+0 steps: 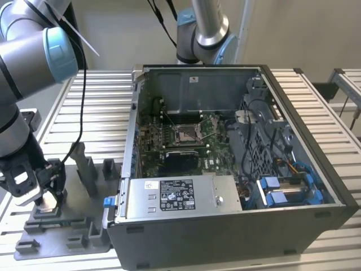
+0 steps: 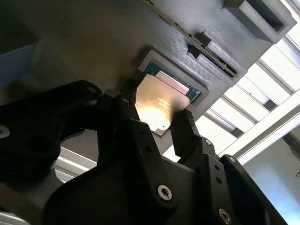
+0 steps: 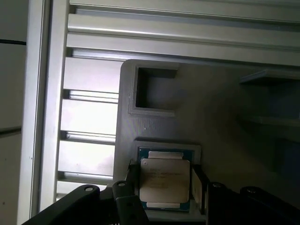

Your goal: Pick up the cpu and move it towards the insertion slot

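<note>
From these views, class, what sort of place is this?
Likely a robotics workbench for computer assembly: an open computer case, a gripper at the cpu in a grey tray, a slatted metal table.

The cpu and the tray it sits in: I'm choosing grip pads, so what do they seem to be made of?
The cpu: likely a metal lid, smooth and satin, since it throws a bright glare in the second wrist view; a green board edge rims it. The tray: matte grey plastic, probably printed, judging by its fine layer lines.
</note>
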{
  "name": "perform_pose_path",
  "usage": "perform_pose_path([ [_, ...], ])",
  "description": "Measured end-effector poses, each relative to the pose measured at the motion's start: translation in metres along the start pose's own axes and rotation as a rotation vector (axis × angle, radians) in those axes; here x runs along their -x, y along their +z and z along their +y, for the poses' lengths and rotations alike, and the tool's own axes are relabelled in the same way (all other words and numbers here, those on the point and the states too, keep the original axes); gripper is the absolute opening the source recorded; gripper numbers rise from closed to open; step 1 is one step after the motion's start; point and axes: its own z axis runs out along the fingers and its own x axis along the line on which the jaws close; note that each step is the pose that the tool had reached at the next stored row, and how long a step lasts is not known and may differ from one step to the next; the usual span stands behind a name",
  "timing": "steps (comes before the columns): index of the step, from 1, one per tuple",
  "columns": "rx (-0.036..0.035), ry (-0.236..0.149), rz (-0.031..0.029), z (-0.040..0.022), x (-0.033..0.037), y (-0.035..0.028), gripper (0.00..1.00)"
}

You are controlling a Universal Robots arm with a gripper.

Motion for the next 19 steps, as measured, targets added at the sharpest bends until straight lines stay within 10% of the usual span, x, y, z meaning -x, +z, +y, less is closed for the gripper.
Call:
perform_pose_path([
  [19,0.0001,0.004,0.0006,0.0024,0.0,-0.082,0.0],
])
